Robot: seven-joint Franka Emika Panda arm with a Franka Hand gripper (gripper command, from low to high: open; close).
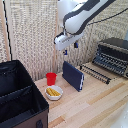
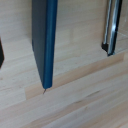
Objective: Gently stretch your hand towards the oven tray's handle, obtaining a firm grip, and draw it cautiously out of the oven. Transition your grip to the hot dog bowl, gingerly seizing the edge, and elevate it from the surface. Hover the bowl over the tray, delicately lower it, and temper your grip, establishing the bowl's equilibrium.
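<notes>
One big black bin (image 1: 20, 95) fills the near left of the exterior view, sitting at the left end of the pale wooden table (image 1: 90, 105). On the far right I see the oven (image 1: 114, 55), boxy and dark with a metallic top, its door side turned toward the table's middle. Just in front of it lies its open glass door, folded down flat; in my wrist view one shiny edge of it (image 2: 111, 27) shows. Above the table's middle hangs my white arm, and the hand (image 1: 70, 47) is up in the air, well apart from everything below it. Its blue fingertips are small and blurred, but the fingers are spread open; nothing seems to be held. Under the hand stands the dark blue slab (image 1: 73, 75), upright on its edge (image 2: 44, 42). Left of it stands the red cup (image 1: 51, 78). Nearer, just beside the bin, the hot dog bowl (image 1: 54, 92) rests on the table, white with yellow pieces inside.
</notes>
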